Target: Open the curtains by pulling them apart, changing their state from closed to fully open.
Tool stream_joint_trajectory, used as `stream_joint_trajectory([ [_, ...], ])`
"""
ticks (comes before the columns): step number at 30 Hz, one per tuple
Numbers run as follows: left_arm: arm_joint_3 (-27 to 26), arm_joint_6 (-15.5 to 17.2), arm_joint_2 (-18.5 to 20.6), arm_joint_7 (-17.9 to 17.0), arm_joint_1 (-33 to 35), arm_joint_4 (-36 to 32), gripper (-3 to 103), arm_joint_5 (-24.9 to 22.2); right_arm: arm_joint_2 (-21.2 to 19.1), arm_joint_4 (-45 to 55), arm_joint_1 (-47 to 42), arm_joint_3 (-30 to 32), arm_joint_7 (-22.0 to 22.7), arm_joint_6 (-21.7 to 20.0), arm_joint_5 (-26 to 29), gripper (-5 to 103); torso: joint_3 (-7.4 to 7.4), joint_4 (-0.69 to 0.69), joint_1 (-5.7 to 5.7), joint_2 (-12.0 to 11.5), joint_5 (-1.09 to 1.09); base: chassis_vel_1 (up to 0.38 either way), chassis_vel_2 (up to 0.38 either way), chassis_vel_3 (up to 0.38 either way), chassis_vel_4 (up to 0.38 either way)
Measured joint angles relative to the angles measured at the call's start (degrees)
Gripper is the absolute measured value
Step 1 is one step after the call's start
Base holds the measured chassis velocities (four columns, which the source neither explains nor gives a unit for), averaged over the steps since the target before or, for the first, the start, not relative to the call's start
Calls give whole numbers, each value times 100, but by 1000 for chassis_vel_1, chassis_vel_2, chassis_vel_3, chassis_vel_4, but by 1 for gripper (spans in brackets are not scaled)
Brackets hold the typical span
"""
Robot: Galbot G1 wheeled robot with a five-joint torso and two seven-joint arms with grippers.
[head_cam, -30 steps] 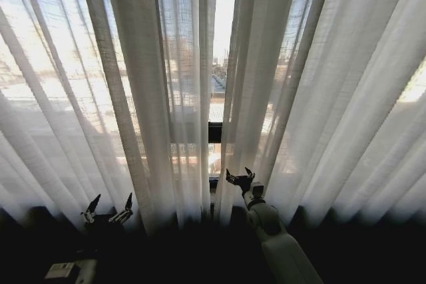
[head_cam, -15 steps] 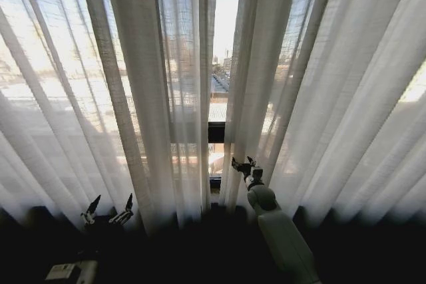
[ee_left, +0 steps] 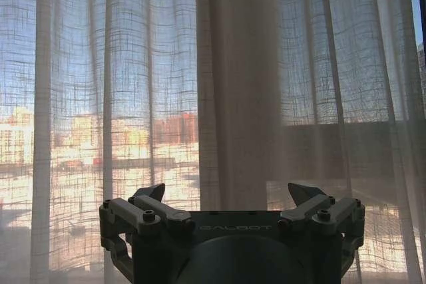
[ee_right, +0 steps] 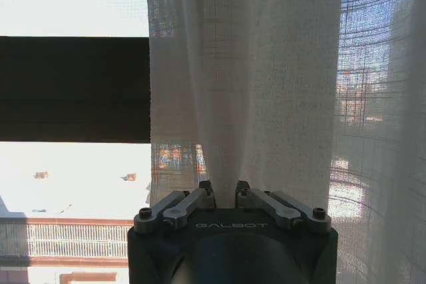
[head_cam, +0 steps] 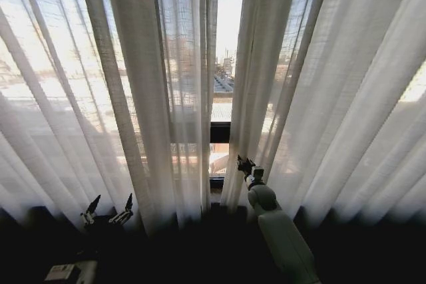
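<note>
Daylight between the curtains (head_cam: 166,98) was widened since the earlier frames, the right panel's inner edge (head_cam: 256,98) being drawn rightward with the right gripper (head_cam: 245,166), whose fingers were pinched on a fold (ee_right: 226,157). "GALBOT" was read on both wrist housings. The left gripper (head_cam: 107,212) was held low before the left panel (ee_left: 239,84), fingers spread, nothing grasped. A dark frame bar (ee_right: 73,88) was seen uncovered in the right wrist view.
</note>
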Motion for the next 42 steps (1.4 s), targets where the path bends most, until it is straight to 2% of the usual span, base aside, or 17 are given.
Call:
stream_joint_trajectory([
  [1,-2,-34,0,0,12,4,100,-1,-8,18,-7,0,4,0,3,8,0,0,0,0,0,0,0,0,0],
  [3,-5,-44,0,0,18,4,100,-3,-17,28,-13,1,6,0,5,8,0,0,0,0,0,0,0,0,0],
  [5,-13,-65,4,-1,23,4,100,-8,-28,51,-25,1,7,0,8,1,0,0,0,0,0,0,0,0,0],
  [7,-18,-70,9,-1,30,-3,100,-14,-38,93,-37,1,9,-12,26,0,0,0,0,0,0,0,0,0,0],
  [13,-20,-104,6,-2,63,-7,100,-16,-59,238,-73,-1,-4,-172,121,0,0,0,0,0,0,0,0,0,0],
  [26,-9,-241,-18,-2,143,7,100,-16,-142,329,-209,-3,34,-192,147,0,0,1,-1,0,-1,-36,-44,45,31],
  [42,28,-266,-24,19,132,17,100,-1,-173,385,-277,121,159,-193,246,0,0,1,-1,0,-2,-264,-266,263,258],
])
